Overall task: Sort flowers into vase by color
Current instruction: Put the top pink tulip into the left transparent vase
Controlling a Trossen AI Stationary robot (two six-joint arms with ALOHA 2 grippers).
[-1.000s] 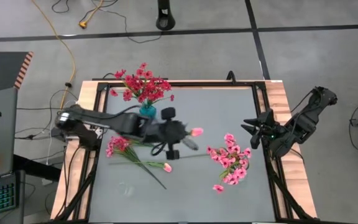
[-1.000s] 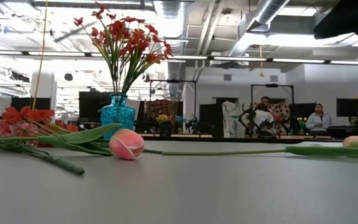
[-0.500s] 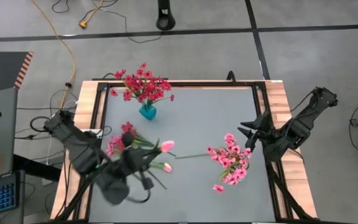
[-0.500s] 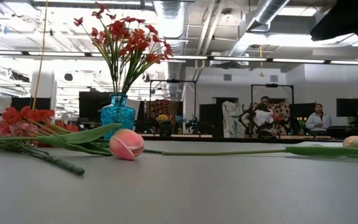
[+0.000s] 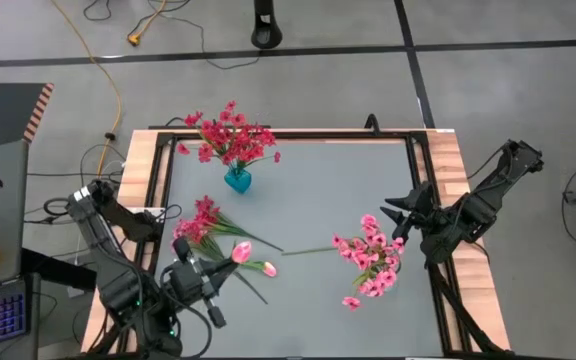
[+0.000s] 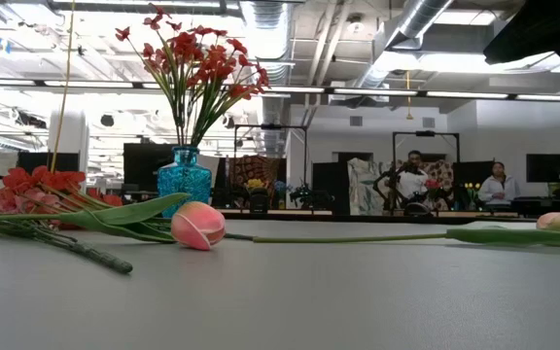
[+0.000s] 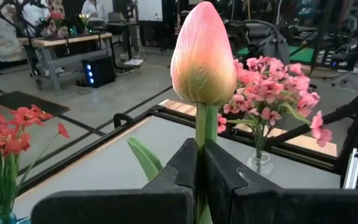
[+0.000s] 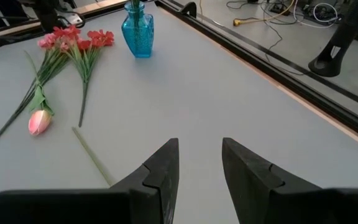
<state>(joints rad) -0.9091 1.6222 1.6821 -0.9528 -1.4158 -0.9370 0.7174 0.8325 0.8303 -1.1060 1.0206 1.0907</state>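
Observation:
My left gripper point(image 5: 211, 276) hovers over the table's near left corner, shut on a pink tulip point(image 7: 202, 56) whose bud point(image 5: 240, 252) sticks out past the fingertips. A blue vase point(image 5: 237, 181) at the far left holds red flowers point(image 5: 230, 140). A clear vase point(image 7: 260, 163) at the right holds pink flowers point(image 5: 372, 262). Loose red and pink sprigs point(image 5: 194, 231) and two more tulips lie flat on the table. My right gripper point(image 8: 199, 168) waits open at the right edge point(image 5: 400, 215), nothing between its fingers. My left gripper pinches the tulip's green stem point(image 7: 201, 130) just below the bud, between its two fingers point(image 7: 184, 169). The stem runs along the fingers, which point about level toward the far right. The bud stands clear beyond the tips; the lower stem is hidden by the gripper.
A tulip lies in the table's middle, pointing at the pink bunch. One pink blossom point(image 5: 351, 302) hangs out from the bunch in the clear vase. Black rails and wooden strips point(image 5: 136, 160) frame the table. People sit far behind point(image 6: 499, 185).
My left gripper has swung from the table's middle toward the near left corner, rolling its wrist, still shut on the tulip, which went along with it. The flowers on the table have kept still.

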